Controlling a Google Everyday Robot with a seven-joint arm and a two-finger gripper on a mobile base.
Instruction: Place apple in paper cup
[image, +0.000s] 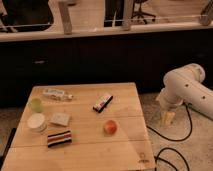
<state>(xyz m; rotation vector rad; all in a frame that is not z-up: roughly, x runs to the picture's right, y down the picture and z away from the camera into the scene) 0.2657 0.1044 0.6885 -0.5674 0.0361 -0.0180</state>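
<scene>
Paper cup (36, 121) stands at the left edge of the wooden table (90, 155), just below the small green cup (35, 104). Apple (110, 127) is in neither: it sits on the boards right of centre, well apart from both cups, w/ a pale packet (60, 119) and a striped packet (59, 138) btwn. Gripper (169, 117) hangs at mid-right of frame, beyond the table's right side, pointing down, not touching table or apple; can't tell if it's open or closed.

Matt wood table (90, 152), glossy apple (110, 127), matt paper cup (36, 121); smooth pale pincer (168, 119) beside table.
</scene>
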